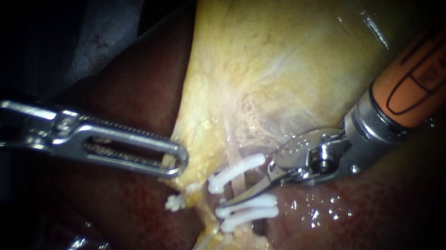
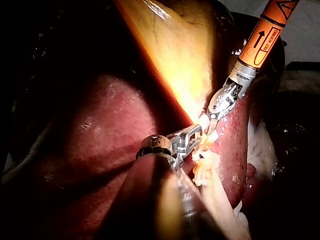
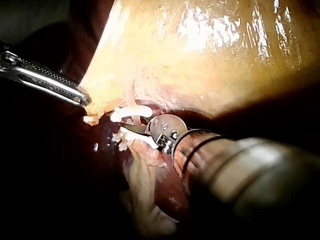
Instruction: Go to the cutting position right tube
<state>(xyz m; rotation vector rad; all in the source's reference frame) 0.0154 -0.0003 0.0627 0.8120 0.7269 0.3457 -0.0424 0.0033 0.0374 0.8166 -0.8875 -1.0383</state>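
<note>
Right tube (image 1: 236, 183) crowded by white clips (image 1: 236, 170); right instrument (image 1: 239, 194) blades closed against it; left instrument (image 1: 174, 160) clenched on gallbladder (image 1: 267, 66).

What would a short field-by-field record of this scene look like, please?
left instrument: jaws shut on the gallbladder edge
right instrument: blade tip lies against the tube
upper clip: on the tube, just above the blade tip
lower clips: two side by side, just below the blade tip
liver: red and wet, beneath the tube
</note>
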